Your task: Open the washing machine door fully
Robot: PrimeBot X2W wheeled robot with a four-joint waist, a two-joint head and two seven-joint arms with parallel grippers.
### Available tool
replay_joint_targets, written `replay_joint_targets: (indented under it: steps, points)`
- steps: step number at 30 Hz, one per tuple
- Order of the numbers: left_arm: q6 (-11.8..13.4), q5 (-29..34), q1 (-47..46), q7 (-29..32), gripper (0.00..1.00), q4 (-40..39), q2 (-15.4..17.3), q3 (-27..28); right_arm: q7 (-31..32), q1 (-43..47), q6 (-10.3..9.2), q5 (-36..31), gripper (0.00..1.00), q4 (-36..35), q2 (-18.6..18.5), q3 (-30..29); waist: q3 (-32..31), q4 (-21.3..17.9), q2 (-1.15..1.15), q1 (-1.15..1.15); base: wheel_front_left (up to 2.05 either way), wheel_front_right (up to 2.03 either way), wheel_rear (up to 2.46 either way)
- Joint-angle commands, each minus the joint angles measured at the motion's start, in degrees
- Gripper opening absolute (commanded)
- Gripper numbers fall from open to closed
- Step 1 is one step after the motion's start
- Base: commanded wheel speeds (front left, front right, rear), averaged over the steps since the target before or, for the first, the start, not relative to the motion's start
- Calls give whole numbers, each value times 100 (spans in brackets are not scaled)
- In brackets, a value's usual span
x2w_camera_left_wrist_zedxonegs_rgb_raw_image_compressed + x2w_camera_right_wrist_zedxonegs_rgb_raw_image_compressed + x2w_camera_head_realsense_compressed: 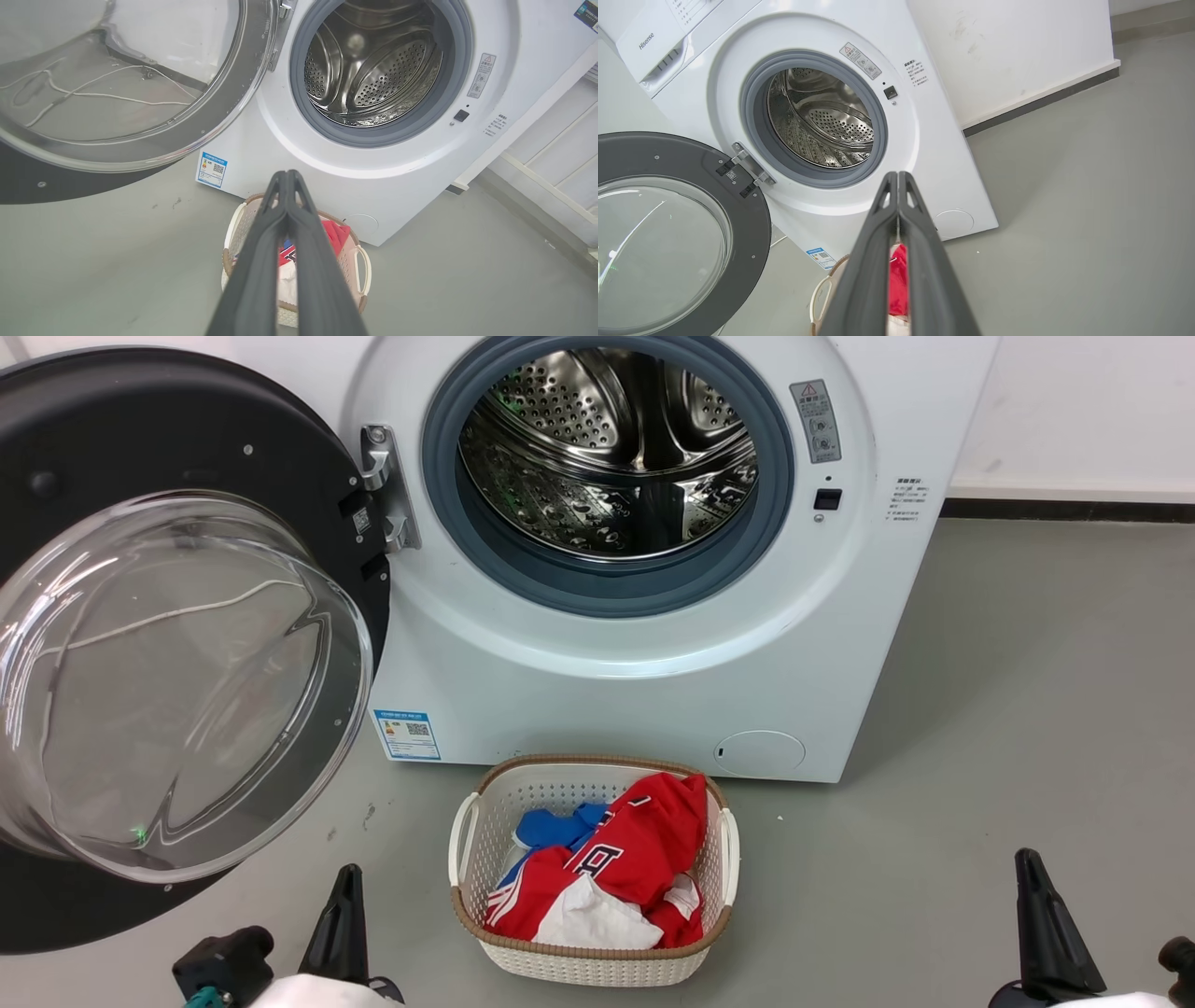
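Now the door (140, 420) is hanging wide open at the washer's (607, 700) left, drum (607, 448) showing. The left gripper (286, 179) and right gripper (897, 179) are hovering near a basket (597, 966), jaws pressed together, empty.

"Hisense" brand on washing machine top panel (646, 41); warning-triangle sticker (815, 420), blue QR label (407, 735) (fine print unreadable).
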Motion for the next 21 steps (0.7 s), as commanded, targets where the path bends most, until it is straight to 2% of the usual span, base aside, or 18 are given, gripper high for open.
replay_joint_targets:
  steps: [1, 21]
  points:
    - [-26, -160, -163, 22, 0, -59, 9, 34, 25, -154, 1, 164, 0, -41, -54, 4, 1, -1, 0, 0, 0, 0, 0]
    - [-166, -2038, -442, 470, 0, 80, 3, 226, 420, -585, 1, 2014, 0, 330, -109, 27, 47, -53, 0, 0, 0, 0, 0]
